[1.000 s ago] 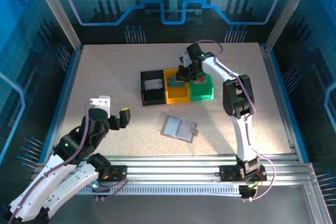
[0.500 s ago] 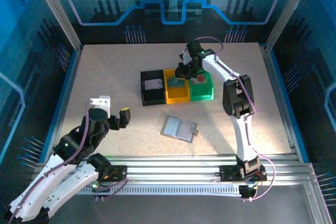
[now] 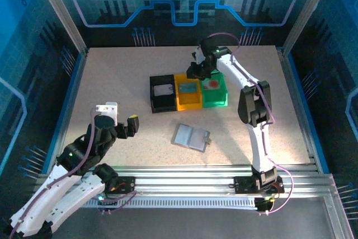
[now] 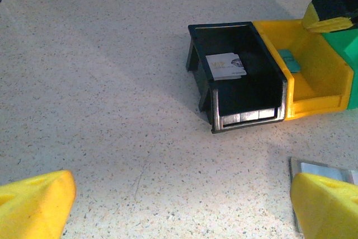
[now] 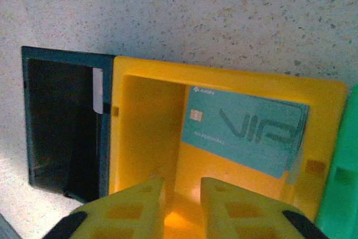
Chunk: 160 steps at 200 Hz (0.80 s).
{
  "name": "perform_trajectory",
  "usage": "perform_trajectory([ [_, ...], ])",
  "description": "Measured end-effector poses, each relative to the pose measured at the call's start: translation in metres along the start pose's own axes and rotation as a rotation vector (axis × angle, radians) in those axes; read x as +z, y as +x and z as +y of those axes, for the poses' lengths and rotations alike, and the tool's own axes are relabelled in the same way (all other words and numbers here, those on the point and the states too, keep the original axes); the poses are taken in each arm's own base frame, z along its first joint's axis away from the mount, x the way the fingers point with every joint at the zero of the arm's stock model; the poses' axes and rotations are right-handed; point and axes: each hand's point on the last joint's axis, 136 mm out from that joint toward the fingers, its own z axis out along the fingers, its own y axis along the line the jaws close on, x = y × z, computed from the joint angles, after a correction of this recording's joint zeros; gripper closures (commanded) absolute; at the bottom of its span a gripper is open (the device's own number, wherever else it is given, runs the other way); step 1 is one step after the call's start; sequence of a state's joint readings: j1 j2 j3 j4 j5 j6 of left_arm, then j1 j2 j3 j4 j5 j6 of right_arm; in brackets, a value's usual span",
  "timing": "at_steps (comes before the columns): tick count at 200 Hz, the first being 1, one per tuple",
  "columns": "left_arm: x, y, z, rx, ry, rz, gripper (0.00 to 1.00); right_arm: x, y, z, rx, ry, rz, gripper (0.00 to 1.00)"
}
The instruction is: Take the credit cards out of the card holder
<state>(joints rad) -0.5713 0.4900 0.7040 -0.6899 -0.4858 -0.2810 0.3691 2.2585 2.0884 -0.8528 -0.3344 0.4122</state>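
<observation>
In the yellow bin [image 5: 224,74] a card [image 5: 240,132] lies freed; right pincer [image 5: 182,187] has parted slightly, left pincer [image 4: 179,194] spread.

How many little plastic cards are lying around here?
3. A whitish card lies in the black bin, a teal card in the yellow bin, and a red-marked card in the green bin. The grey wallet may hide more.
</observation>
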Motion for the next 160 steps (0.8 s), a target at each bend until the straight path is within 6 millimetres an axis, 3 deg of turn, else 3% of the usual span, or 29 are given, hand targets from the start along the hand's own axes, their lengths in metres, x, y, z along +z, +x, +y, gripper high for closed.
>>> perform_trajectory([
  [17,0.001,0.001,0.000,0.001,0.000,0.004,0.01,-0.024,0.004,0.013,-0.038,0.001,-0.036,0.65],
  [38,0.004,0.004,-0.002,0.009,0.003,0.025,0.01,-0.072,0.021,0.046,-0.105,-0.026,-0.112,0.57],
  [60,0.009,0.009,-0.007,0.023,0.017,0.061,0.01,-0.126,0.052,0.077,-0.178,-0.080,-0.215,0.50],
  [80,0.011,0.013,-0.015,0.032,0.046,0.100,0.01,-0.154,0.082,0.079,-0.202,-0.110,-0.280,0.42],
  [95,0.013,0.014,-0.022,0.044,0.075,0.127,0.01,-0.158,0.103,0.070,-0.197,-0.107,-0.290,0.35],
  [114,0.014,0.014,-0.031,0.057,0.111,0.162,0.01,-0.147,0.134,0.051,-0.172,-0.093,-0.266,0.26],
  [160,0.013,0.016,-0.048,0.061,0.181,0.239,0.01,-0.128,0.193,0.023,-0.135,-0.068,-0.214,0.14],
])
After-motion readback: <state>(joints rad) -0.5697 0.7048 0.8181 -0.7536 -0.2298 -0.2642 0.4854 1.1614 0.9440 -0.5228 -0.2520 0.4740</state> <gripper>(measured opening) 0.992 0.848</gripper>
